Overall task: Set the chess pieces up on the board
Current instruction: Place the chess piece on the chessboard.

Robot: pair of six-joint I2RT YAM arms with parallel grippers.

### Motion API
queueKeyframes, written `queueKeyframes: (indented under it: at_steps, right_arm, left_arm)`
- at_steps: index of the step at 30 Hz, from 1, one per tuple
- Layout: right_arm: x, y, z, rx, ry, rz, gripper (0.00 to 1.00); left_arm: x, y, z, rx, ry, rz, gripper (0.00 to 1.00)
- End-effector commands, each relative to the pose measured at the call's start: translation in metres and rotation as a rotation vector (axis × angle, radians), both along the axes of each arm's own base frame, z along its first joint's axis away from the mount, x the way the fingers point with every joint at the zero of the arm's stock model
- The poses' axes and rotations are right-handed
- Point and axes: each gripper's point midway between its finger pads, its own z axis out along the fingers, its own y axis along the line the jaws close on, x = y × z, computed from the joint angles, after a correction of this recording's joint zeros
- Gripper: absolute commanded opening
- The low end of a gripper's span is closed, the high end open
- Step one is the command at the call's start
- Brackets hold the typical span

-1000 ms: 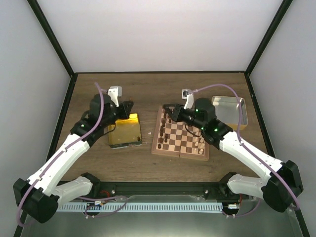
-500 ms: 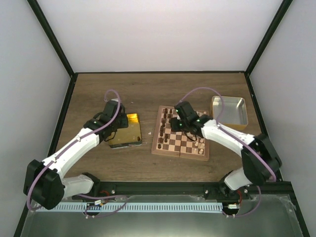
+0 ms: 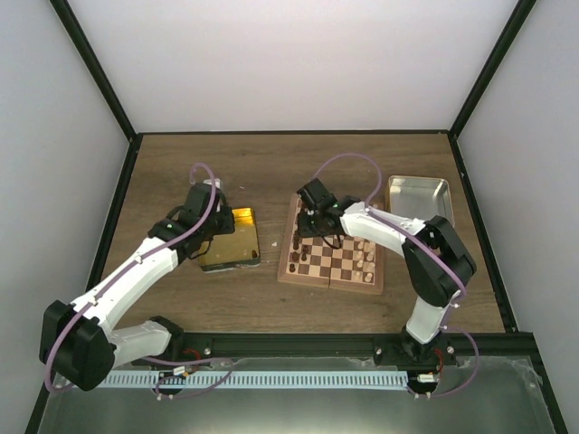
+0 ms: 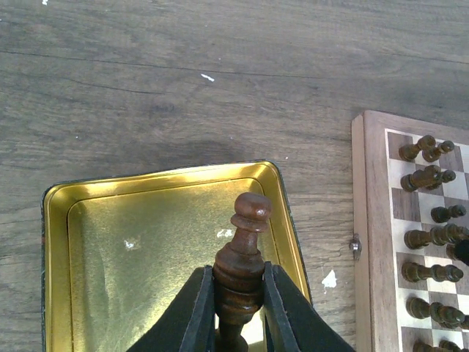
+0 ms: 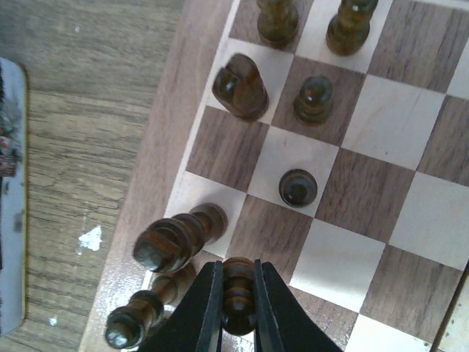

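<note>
1. In the top view the fingers of the left gripper (image 3: 215,226) and the right gripper (image 3: 312,221) are hidden under their wrist housings. The pale chessmen (image 3: 366,257) on the right side of the board (image 3: 286,260) are too small to tell apart by kind.
2. In the left wrist view the frame edge cuts off the foot of the dark brown chessman (image 4: 245,246). Only the board's left border and two columns of squares show.
3. In the right wrist view the second dark chessman (image 5: 238,292) ends just above the bottom edge, but I cannot tell whether it touches the board.
4. One dark piece (image 5: 179,238) on the edge square nearest the jaws looks tilted. I cannot tell whether it stands or leans.
5. The left gripper's jaws are clamped on the body of the dark brown chessman, whose knobbed head stands out beyond the fingertips (image 4: 207,273). It hangs over the gold tin (image 4: 55,242), which lies just beside the board's left edge.
6. The right gripper's jaws are pressed together on the second dark chessman, above the squares along the board's left border, close by the other dark pieces (image 5: 240,86).
7. The silver tin (image 3: 418,201) lies just off the board's far right corner.
</note>
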Motion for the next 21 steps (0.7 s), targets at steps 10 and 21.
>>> queueKeyframes:
  at_steps: [10, 21]
  right_arm:
    - [0.005, 0.0, -0.011, -0.045, 0.011, -0.039, 0.07]
    - [0.013, -0.002, -0.012, -0.06, -0.026, -0.066, 0.08]
  left_arm:
    - [0.004, -0.004, 0.019, -0.028, -0.05, -0.024, 0.12]
    - [0.004, -0.004, 0.019, -0.026, -0.05, -0.023, 0.12]
